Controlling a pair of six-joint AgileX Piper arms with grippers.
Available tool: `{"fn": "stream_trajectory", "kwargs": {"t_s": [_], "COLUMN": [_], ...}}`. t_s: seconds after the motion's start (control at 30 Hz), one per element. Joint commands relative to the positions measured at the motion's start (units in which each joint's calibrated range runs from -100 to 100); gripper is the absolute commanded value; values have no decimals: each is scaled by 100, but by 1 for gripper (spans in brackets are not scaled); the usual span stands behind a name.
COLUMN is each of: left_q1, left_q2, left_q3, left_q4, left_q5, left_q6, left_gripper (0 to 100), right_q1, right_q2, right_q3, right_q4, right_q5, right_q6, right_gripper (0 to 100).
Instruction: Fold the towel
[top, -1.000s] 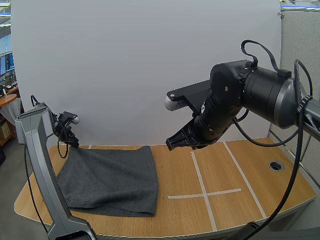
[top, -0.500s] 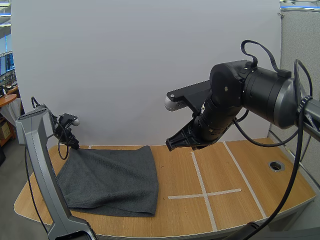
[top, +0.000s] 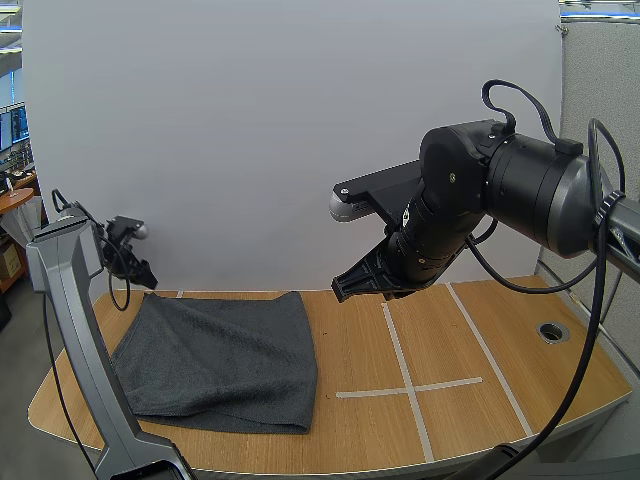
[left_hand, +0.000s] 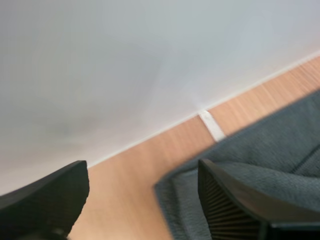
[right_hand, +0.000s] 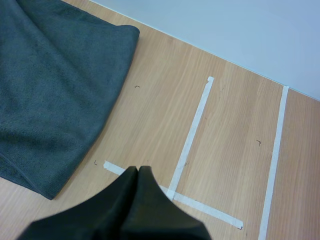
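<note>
Dark grey terry towel (top: 225, 355) lies folded over on the pale wooden counter (top: 500, 380), below and to the right of the left claw (top: 135, 270). A second ago its far left corner was drawn up to that claw. Now the corner has dropped flat onto the counter, and the claw has risen clear and drawn back to the left. In the left wrist view the left claw (left_hand: 142, 170) stands wide, ribbed faces apart with nothing between them. The towel (left_hand: 260, 165) has its rounded corner just under one finger.

Its cloth is matte and nubbly, doubled into a rough rectangle. A soft rounded fold runs along the edge nearest the right claw (top: 345, 290), and the near edge shows layers.

The right claw (right_hand: 137, 172) has not moved. It hangs closed to a single dark wedge over a white tape cross (right_hand: 175, 192), with the towel (right_hand: 50, 85) well to its left.
</note>
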Motion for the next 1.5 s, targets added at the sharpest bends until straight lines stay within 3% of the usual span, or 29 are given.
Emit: {"fn": "stream_trajectory", "kwargs": {"t_s": [0.0,0.23,0.6,0.83,1.17,1.33,1.47], "left_q1": [231,414,422,422,438,723,1120], "left_q2": [-260,-865,-2309,-3468,-4926,-5182,-5232], "left_q3": [-619,-150,2802,4538,6441,7128,7398], "left_q4": [-245,-95,-6,46,859,1084,1251], "left_q5": [48,48,48,48,48,48,48], "left_q6": [-486,-439,520,997,1369,1759,2119], "left_gripper": [100,100,100,100,100,100,100], "right_q1": [-22,-22,-22,-22,-22,-22,-22], "right_q2": [-27,-27,-27,-27,-39,-51,-51], "right_q3": [22,22,22,22,22,22,22], "right_q4": [8,121,208,607,815,823,823], "right_q5": [-12,-146,-314,-257,-152,-30,-30], "right_q6": [-49,-49,-58,-296,-584,-694,-694], "right_gripper": [0,0,0,0,0,0,0]}}
